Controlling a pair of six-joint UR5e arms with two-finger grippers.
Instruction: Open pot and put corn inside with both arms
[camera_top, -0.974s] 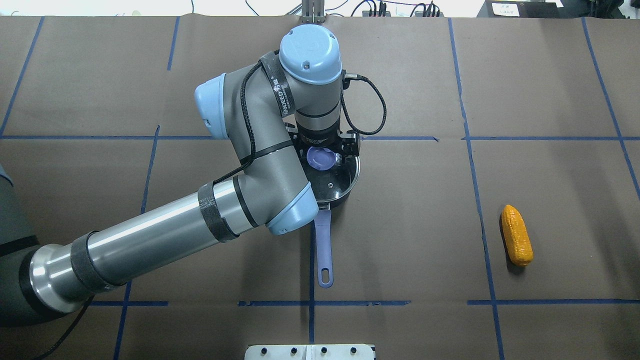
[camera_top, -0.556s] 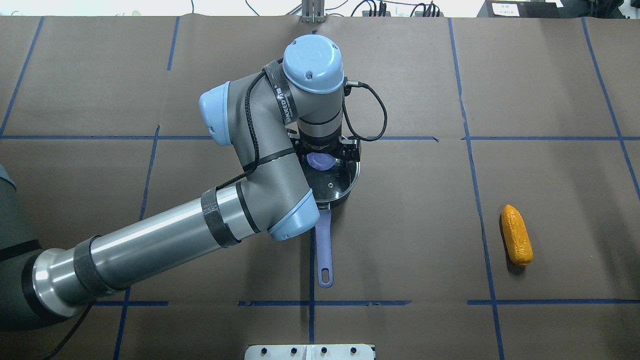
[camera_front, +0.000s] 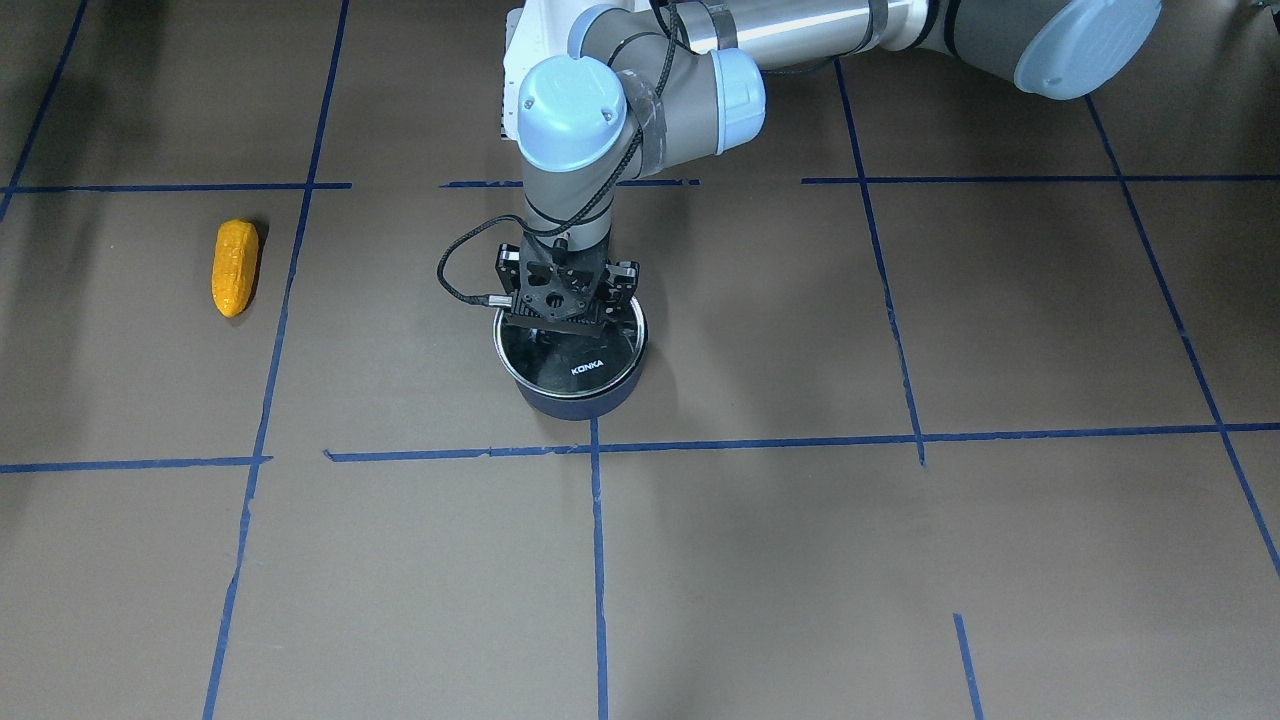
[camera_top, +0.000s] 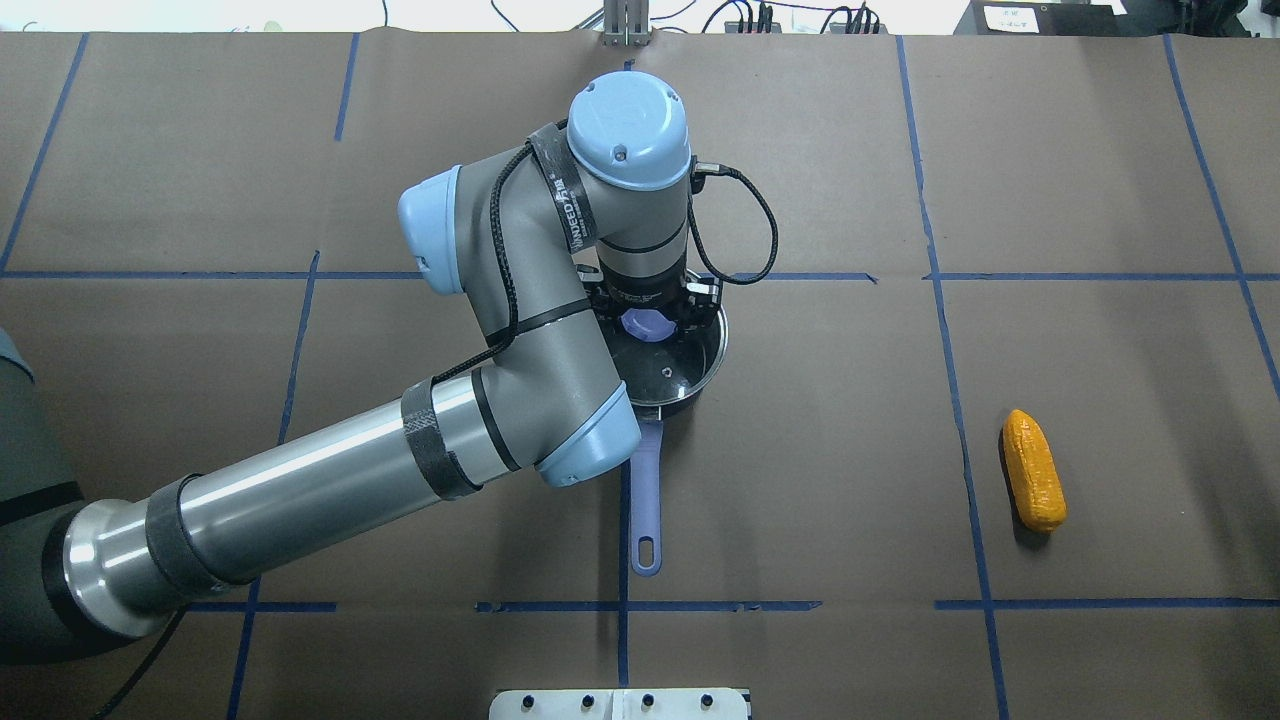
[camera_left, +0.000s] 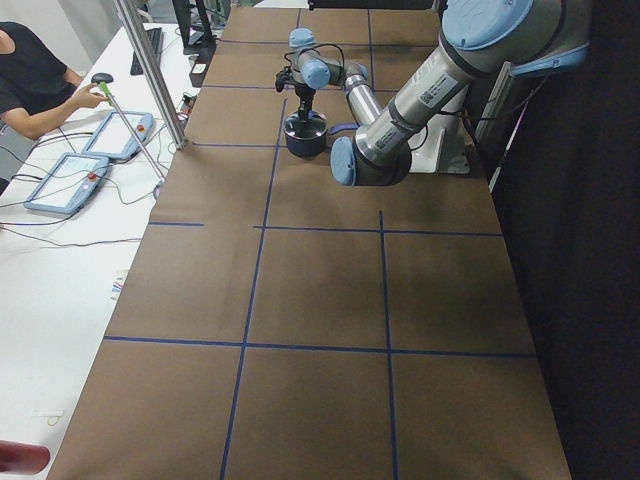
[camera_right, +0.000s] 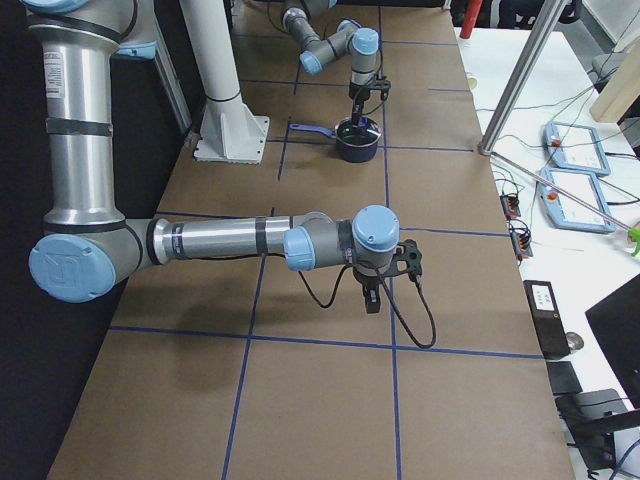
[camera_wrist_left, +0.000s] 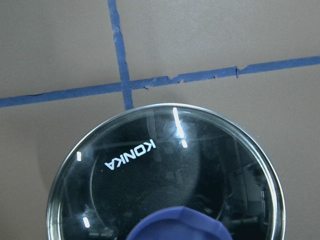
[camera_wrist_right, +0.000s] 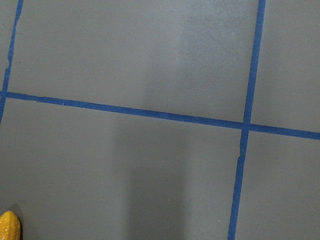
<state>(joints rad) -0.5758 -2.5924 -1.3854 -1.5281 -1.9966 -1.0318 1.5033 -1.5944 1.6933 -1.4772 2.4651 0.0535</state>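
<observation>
Grey left arm (camera_top: 330, 480) crooked, its tool (camera_front: 565, 312) plumb over the pot (camera_front: 580, 404)

Glossy, smooth round glass lid (camera_wrist_left: 210, 170) in polished metal rim, with smooth purple-blue plastic knob (camera_wrist_left: 177, 227); small dark navy saucepan (camera_front: 580, 405), satin-finished wall; yellow-orange ear of corn (camera_top: 1034, 472), bumpy, faintly shiny; brown paper table covering (camera_top: 1080, 180), matt, crossed by blue tape lines (camera_top: 700, 606); left arm (camera_top: 300, 490), brushed metal tube, smooth light blue caps.

Brown table (camera_front: 800, 550) with pot (camera_front: 580, 403) and corn (camera_front: 235, 267)
</observation>
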